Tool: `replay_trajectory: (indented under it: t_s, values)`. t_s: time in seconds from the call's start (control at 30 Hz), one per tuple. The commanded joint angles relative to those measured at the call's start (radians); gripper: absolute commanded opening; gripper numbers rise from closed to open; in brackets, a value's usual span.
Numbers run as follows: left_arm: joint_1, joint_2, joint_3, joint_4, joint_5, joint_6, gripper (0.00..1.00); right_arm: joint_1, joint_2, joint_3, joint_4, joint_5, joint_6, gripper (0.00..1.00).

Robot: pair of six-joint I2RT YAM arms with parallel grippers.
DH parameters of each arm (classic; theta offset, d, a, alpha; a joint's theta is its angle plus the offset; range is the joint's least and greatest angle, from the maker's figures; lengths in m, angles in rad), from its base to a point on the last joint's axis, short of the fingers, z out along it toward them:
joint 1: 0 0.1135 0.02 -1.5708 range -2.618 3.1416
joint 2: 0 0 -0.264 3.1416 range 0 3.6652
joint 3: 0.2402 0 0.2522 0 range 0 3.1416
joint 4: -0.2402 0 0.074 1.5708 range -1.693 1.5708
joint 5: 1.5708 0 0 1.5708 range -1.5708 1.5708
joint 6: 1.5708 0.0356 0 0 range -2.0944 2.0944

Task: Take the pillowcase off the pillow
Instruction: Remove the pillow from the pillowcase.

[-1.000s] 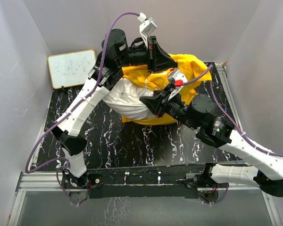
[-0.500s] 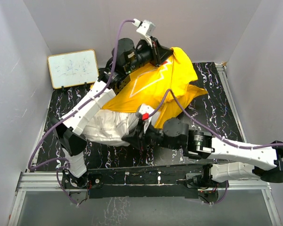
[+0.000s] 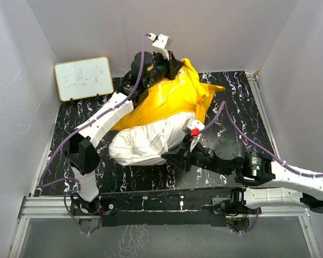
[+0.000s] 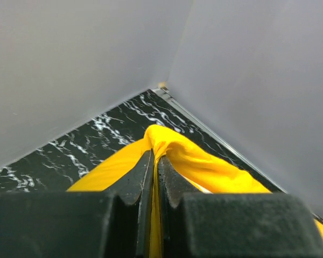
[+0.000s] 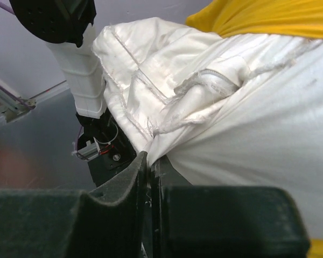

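Pillowcase (image 3: 169,99), yellow, partly drawn off a white pillow (image 3: 145,142) above a black marbled table (image 3: 134,174), with both held by two robot arms.
The case is bunched over the far end of the pillow, near the back wall. The pillow's near, left end is bared and hangs wrinkled above the table. A fold of the case's far edge is pinched by the left gripper (image 4: 153,158), its jaws pressed together on the cloth above the table. The pillow's near edge is gripped at a seam by the right gripper (image 5: 148,161), its jaws squeezed on white fabric. A whiteboard (image 3: 82,78) is propped in the far left corner.
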Motion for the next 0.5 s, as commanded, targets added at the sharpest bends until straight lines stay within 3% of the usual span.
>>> replay_trajectory:
  t_s: [0.0,0.2,0.3,0.37,0.47]
  values:
    - [0.119,0.037,-0.048,0.064,-0.27,0.138,0.0,0.074,-0.069,0.05,0.064,-0.208,0.042,0.08]
    - [0.162,0.057,-0.088,0.082,-0.295,0.161,0.0,0.073,-0.113,0.056,0.075,-0.192,0.036,0.08]
    - [0.171,0.034,-0.11,0.039,-0.177,0.07,0.0,0.074,-0.113,0.084,0.002,0.035,0.055,0.09]
    - [0.171,0.008,-0.136,0.021,-0.065,-0.013,0.0,0.073,-0.113,0.109,-0.077,0.312,0.131,0.26]
    - [0.169,-0.02,-0.17,0.009,0.108,-0.138,0.0,0.074,-0.104,0.148,-0.105,0.434,0.185,0.49]
